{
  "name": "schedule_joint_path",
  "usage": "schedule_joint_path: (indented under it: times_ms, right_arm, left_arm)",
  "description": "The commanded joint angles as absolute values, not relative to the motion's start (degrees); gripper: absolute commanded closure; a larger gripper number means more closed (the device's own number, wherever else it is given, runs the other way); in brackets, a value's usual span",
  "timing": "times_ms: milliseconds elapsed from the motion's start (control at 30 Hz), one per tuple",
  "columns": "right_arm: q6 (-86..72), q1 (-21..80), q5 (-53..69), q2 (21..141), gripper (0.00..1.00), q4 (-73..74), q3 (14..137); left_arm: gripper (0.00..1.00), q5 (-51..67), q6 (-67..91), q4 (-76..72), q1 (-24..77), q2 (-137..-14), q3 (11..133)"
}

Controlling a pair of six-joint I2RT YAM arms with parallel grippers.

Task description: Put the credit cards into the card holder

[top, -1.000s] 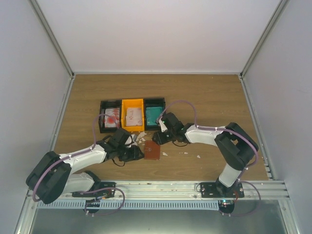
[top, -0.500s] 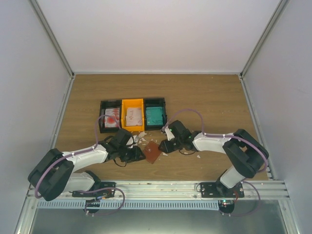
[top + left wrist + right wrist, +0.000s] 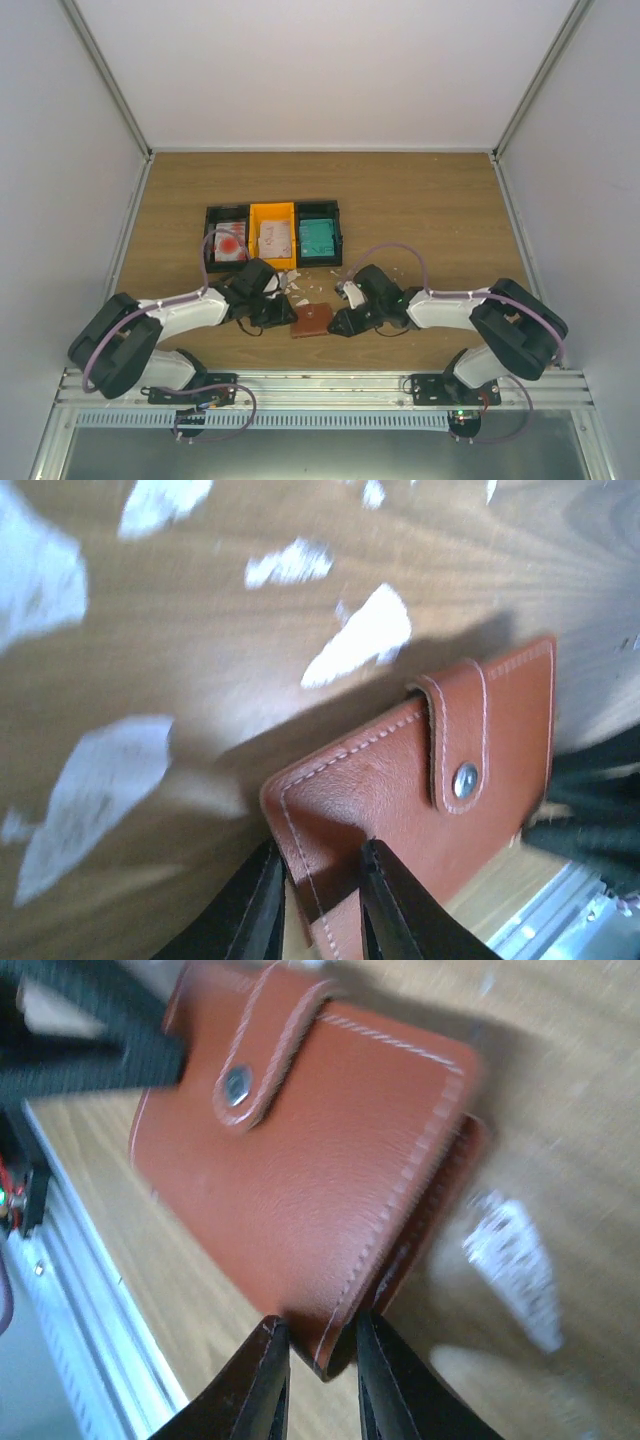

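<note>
- Top external view: card holder (image 3: 312, 320), reddish-brown, flat on the table (image 3: 420, 200), directly between the left fingers (image 3: 287, 319) and the right fingers (image 3: 336, 322).
  - Long axis runs fingers to fingers, one short end to each arm, so neither arm is nearer.
  - Credit cards lie well beyond both sets of fingers in three bins (image 3: 272, 213): red-marked white (image 3: 230, 243) on the left fingers' side, pale (image 3: 274, 238) in the middle, teal (image 3: 318, 238) on the right fingers' side.
  - How the fingers stand is too small to read here.
- Left wrist view: left fingers clamped on one corner of the card holder, leather filling the gap between them.
  - The body extends away from the tips.
  - Strap with metal snap (image 3: 464, 779) is fastened about midway along the long edge.
  - White scraps (image 3: 360, 635) lie on the wood beyond, apart from the holder.
  - The other arm's dark fingers touch the far edge.
- Right wrist view: right fingers pinched on the opposite edge, the stitched rim between them.
  - The fastened snap sits about midway along the holder, between the two sets of fingers.
- Only the wrist views show the grips and the fastened snap; only the top view shows the cards.
- Judgement: the strap must come undone before any card goes in.
</note>
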State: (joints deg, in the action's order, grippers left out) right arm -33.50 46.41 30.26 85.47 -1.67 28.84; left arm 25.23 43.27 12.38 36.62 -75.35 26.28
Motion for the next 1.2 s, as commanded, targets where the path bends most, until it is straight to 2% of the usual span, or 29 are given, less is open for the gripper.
schedule_joint_path:
  times_ms: [0, 200, 400, 533, 667, 800, 967, 1167]
  right_arm:
    - [-33.87, 48.68, 36.12, 82.69, 0.79, -1.68, 27.12]
    - [-35.86, 48.71, 34.37, 76.07, 0.72, -1.02, 24.21]
    - [-38.45, 48.7, 31.2, 75.07, 0.67, -1.85, 24.37]
    - [-37.49, 48.69, 17.71, 72.85, 0.62, 11.28, 28.18]
    - [-36.25, 48.7, 8.41, 69.13, 0.51, 19.47, 31.82]
    - [-33.89, 48.11, 1.21, 72.9, 0.43, 22.54, 35.97]
    - [-30.19, 46.65, 0.67, 79.95, 0.42, 20.12, 40.61]
    - [-29.5, 46.05, 8.02, 84.41, 0.45, 18.2, 40.72]
  left_arm:
    - [0.76, 23.56, 37.34, 9.01, 37.06, -81.06, 32.03]
    - [0.77, 27.9, 31.56, 7.66, 37.07, -89.83, 39.7]
    - [0.76, 32.21, 30.41, 4.48, 37.09, -95.09, 44.13]
    - [0.75, 26.09, 29.39, 9.24, 37.09, -94.75, 47.57]
    - [0.65, 21.88, 30.03, 11.29, 37.01, -91.71, 46.9]
    - [0.51, 20.56, 32.4, 11.91, 37.05, -88.18, 43.83]
    - [0.45, 21.87, 38.15, 9.79, 37.0, -82.58, 37.27]
    - [0.4, 23.52, 44.8, 5.52, 37.02, -75.41, 30.29]
